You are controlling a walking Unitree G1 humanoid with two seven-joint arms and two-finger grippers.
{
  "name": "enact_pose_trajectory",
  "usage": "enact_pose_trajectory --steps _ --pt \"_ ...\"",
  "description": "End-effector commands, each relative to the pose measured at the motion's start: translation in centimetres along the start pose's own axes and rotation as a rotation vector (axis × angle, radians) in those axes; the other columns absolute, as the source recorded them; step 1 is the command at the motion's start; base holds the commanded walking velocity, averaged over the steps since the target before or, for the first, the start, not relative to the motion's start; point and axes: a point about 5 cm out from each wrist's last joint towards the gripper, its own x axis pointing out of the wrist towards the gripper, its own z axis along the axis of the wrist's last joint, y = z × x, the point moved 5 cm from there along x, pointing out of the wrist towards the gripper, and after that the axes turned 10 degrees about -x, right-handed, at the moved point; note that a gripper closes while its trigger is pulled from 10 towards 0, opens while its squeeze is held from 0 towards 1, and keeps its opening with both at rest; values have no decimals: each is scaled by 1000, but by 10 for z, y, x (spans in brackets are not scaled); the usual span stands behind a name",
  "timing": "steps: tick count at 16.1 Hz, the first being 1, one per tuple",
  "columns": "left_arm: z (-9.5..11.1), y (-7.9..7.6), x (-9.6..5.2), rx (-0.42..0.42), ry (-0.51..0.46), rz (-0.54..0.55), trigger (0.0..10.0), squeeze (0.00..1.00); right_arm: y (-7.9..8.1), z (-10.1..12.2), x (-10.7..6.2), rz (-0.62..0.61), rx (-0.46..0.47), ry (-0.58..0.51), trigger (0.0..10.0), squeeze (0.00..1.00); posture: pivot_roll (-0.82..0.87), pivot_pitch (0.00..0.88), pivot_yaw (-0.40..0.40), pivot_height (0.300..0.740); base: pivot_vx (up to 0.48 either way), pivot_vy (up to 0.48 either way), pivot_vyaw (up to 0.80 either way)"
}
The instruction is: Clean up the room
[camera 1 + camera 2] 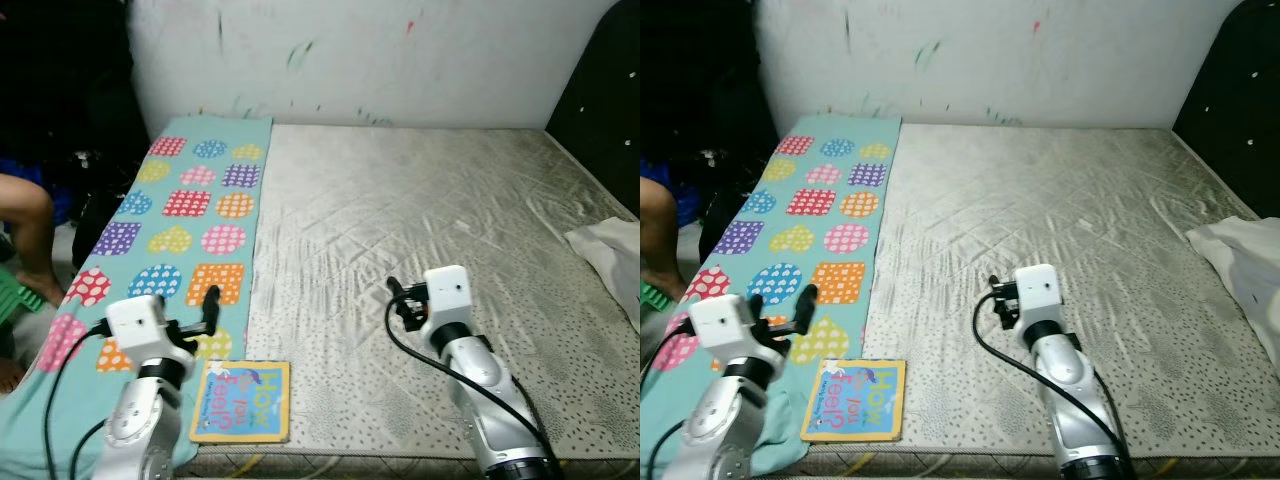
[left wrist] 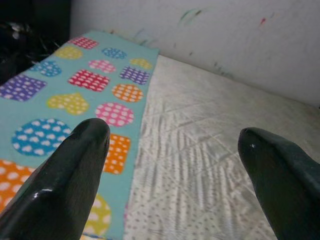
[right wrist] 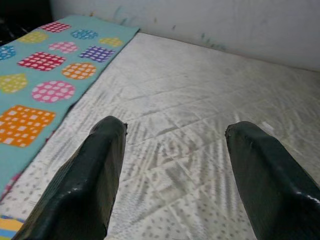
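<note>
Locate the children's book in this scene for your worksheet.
The book lies flat at the mattress's near edge, on the robot's left, beside the patterned blanket and just ahead of the left gripper.

A thin children's book (image 1: 241, 401) with a blue and yellow cover lies flat, closed. It is just beside the left gripper (image 1: 205, 312), nearer the mattress edge.

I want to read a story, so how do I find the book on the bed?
Start at the big grey mattress against the white wall, then go to the teal blanket with dotted shapes along its left side. At the near edge, just beside the blanket and under the left gripper, lies the book. It is the only flat yellow square with big blue letters.
</note>
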Motion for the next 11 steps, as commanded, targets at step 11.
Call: enact_pose_trajectory --steps 11 --pt "-1 1 2 -16 9 19 10000 0 -2 -3 -1 5 -2 17 10000 0 -130 0 -9 740 0 367 0"
